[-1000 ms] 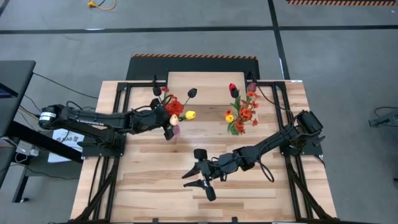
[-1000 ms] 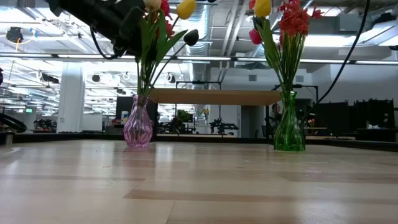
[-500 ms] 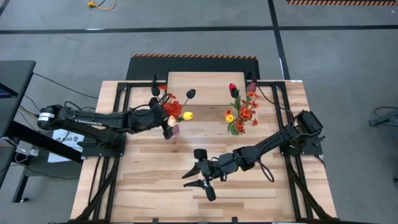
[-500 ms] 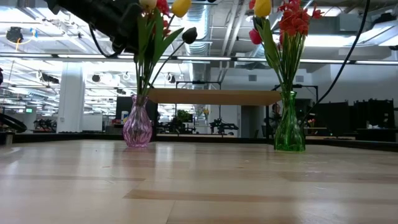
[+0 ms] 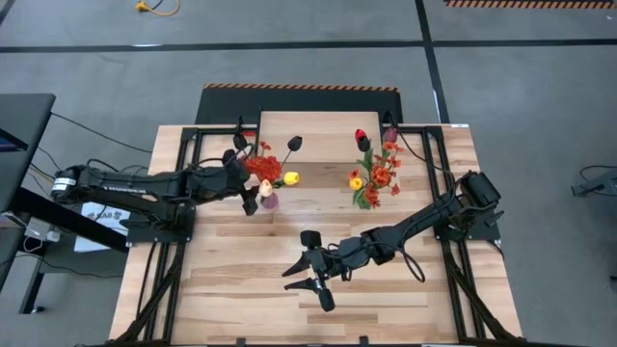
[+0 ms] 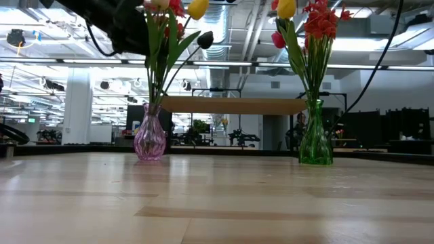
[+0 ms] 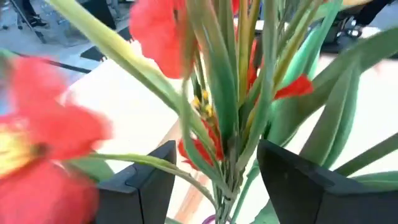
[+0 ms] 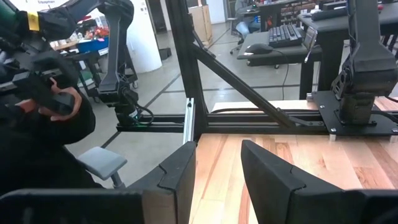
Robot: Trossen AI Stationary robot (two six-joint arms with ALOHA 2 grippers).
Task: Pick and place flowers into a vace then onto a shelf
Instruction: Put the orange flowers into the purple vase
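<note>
A pink glass vase (image 5: 271, 200) (image 6: 150, 139) stands on the table and holds flowers (image 5: 267, 169): red, yellow and dark maroon heads on green stems. A green vase (image 5: 370, 196) (image 6: 316, 139) to its right holds more flowers (image 5: 374, 172). The shelf (image 5: 323, 123) (image 6: 234, 105) stands at the far middle. My left gripper (image 5: 249, 196) (image 7: 216, 155) is open, just left of the pink vase's flowers, whose stems (image 7: 239, 124) show between and beyond its fingers; I cannot tell whether it touches them. My right gripper (image 5: 308, 271) (image 8: 217, 163) is open and empty, well above the table's near middle.
Black frame rails (image 5: 183, 183) run along the table's left and right sides. A person (image 8: 37, 106) shows beyond the table in the right wrist view. Bare planks (image 5: 241, 280) lie between the vases and the near edge.
My left gripper has drawn back a little toward the table's left edge, away from the pink vase's flowers. The flowers stay in the vase.
</note>
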